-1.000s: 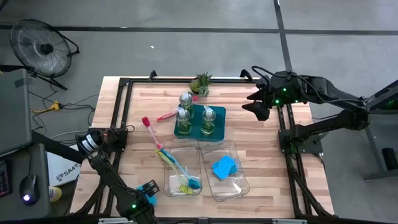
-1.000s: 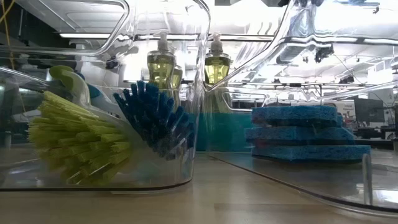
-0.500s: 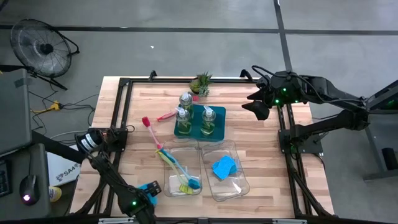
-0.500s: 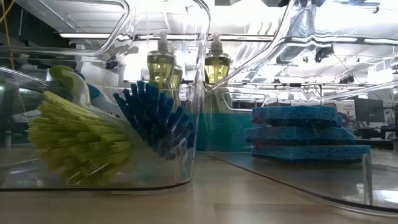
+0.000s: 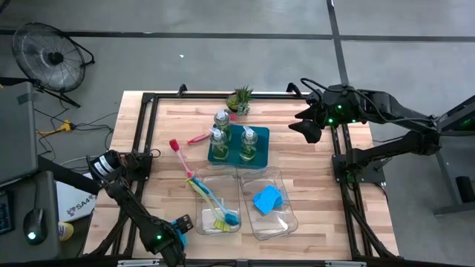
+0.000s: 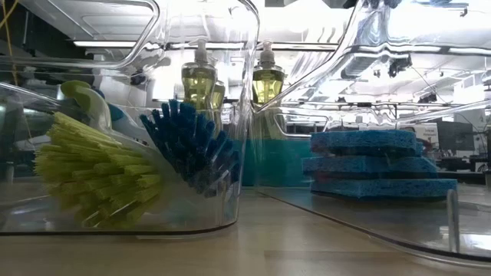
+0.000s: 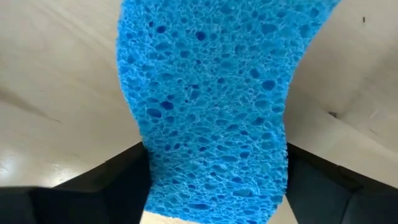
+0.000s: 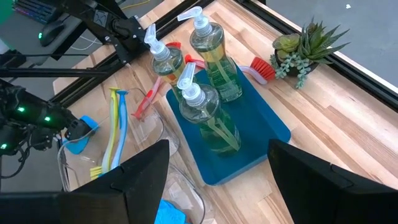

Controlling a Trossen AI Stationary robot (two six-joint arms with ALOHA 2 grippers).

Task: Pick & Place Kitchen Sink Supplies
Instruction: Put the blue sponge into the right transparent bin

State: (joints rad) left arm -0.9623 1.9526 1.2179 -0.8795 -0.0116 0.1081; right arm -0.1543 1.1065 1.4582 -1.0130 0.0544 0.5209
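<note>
Wooden table (image 5: 312,185) w/ two clear plastic bins (image 5: 269,204) lower centre: brushes (image 5: 211,204) in one, porous blue sponges (image 6: 380,165) stacked in other. Teal tray (image 5: 239,145) holds soap bottles (image 5: 248,141). Red brush (image 5: 178,154) still loose. Left gripper (image 5: 180,224), lower left, straddles another sponge (image 7: 205,106); right gripper (image 5: 306,127) waits agape, upper right.

bottles (image 5: 231,139) on tray (image 5: 261,154), bins (image 5: 245,200) in front, plant (image 5: 240,99) behind

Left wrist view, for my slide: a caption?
Left tool has a blue sponge between its open fingers on the wooden table.
</note>
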